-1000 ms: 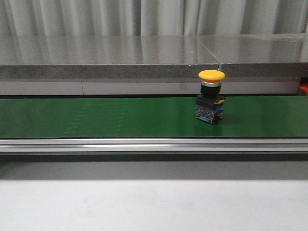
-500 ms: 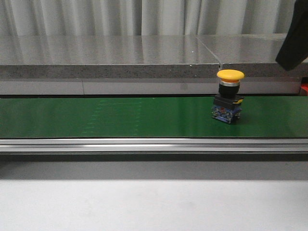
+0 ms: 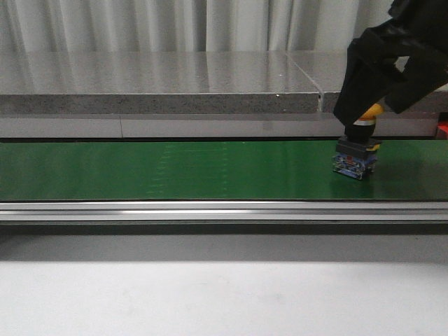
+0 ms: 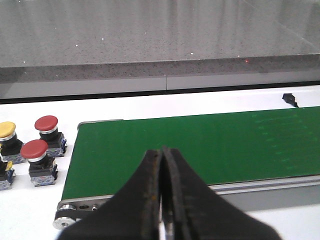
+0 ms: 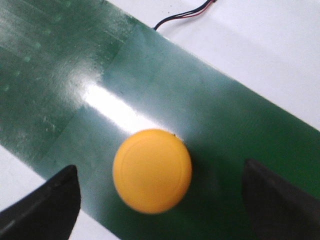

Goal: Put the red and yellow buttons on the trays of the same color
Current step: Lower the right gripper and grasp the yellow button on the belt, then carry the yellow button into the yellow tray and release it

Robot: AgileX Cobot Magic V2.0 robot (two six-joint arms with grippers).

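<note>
The yellow button (image 3: pixel 357 155) stands upright at about 3 o'clock on the green conveyor belt (image 3: pixel 175 170), well inside both long edges, with open belt stretching away toward 9 o'clock. The right gripper (image 5: pixel 160 192) hangs directly over its cap, fingers (image 5: pixel 47 200) spread wide to either side and clear of the cap in the wrist view. The left gripper (image 4: pixel 162 200) is pressed together, empty, above the belt's end, with more red and yellow buttons (image 4: pixel 37 156) on the white desk (image 4: pixel 35 205) beside it.
</note>
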